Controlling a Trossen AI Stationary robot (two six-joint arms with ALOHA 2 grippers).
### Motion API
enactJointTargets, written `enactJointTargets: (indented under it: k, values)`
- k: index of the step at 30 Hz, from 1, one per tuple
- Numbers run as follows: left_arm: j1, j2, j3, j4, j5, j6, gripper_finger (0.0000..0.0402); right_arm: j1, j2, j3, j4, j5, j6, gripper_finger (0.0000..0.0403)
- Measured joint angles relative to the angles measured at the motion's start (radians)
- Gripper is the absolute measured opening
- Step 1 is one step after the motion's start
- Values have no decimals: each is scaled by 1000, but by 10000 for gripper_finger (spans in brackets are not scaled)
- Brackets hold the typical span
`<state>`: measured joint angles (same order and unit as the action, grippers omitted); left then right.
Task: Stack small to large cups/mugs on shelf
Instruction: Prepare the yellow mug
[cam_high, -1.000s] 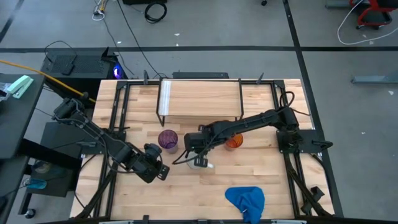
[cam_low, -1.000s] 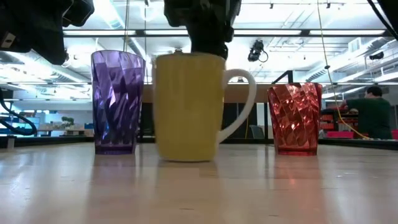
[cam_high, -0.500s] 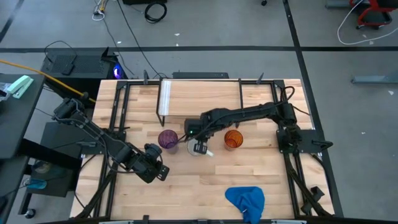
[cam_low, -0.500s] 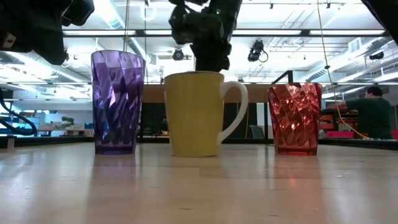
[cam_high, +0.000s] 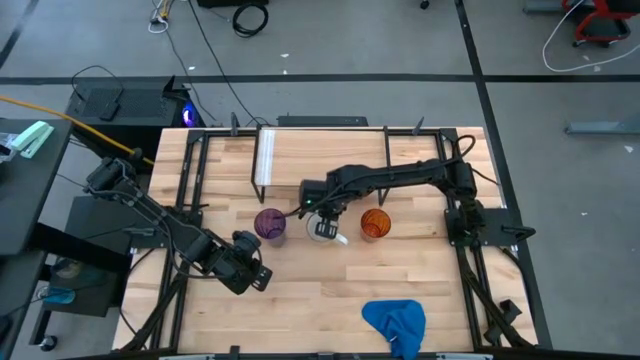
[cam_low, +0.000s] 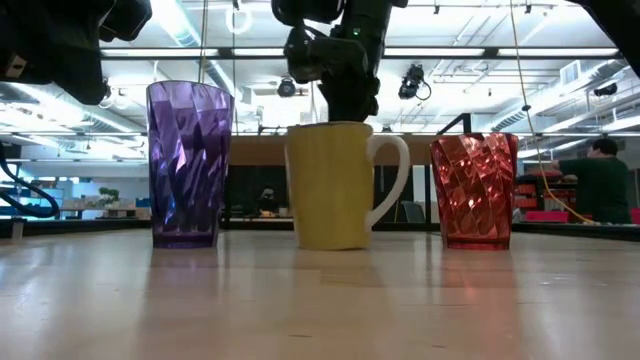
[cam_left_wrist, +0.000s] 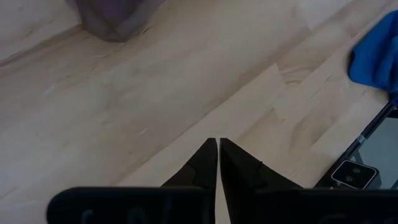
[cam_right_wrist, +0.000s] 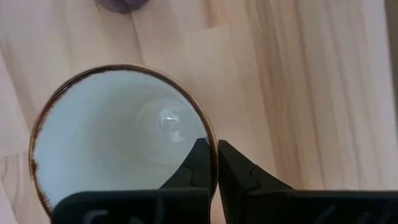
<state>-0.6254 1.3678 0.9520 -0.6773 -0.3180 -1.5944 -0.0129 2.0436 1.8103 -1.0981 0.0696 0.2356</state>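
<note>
White mug (cam_high: 324, 228) is the landmark, upright on the tabletop (cam_high: 320, 290). The right gripper (cam_high: 318, 208) sits directly over it, fingers pinched on the mug's rim: in the right wrist view one finger (cam_right_wrist: 198, 163) is inside the brown-edged rim and the other outside it, so it is clamped on the mug wall. In the low view the dark gripper comes down onto the mug's top edge and the handle points toward the orange cup (cam_low: 474, 190).

Purple tumbler (cam_high: 269, 223) stands upright just beside the mug on the left arm's side, not touching. Orange cup stands upright just beside the mug on the other side, also apart. The three make a row.

The shelf (cam_high: 322, 158), a light-wood board on black wire legs, is behind the mug, toward the table's far edge, nothing on it.

Left gripper (cam_high: 262, 277) hangs well above the table on the tumbler's side of the mug, toward the near edge, well apart from the mug. Its fingertips (cam_left_wrist: 208, 160) are almost touching, only a thin slit between them, nothing held.

Blue cloth (cam_high: 396, 322) lies crumpled at the near edge, well apart from the mug.
</note>
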Motion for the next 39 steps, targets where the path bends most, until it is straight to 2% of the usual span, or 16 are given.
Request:
enactJointTargets:
  k: [10,17,22,32,39]
  values:
    - [0,0,0,-2,0,11,13,-2,-1,0,-7,-12,8,13]
    - [0,0,0,-3,0,12,27,-6,2,-4,-15,-14,45,44]
    - [0,0,0,-3,0,12,27,-4,4,-4,-20,-16,128,53]
    - [0,0,0,-3,-3,12,15,27,4,-4,-25,-32,384,13]
    - [0,0,0,-6,-3,10,24,30,4,-4,-42,-30,498,30]
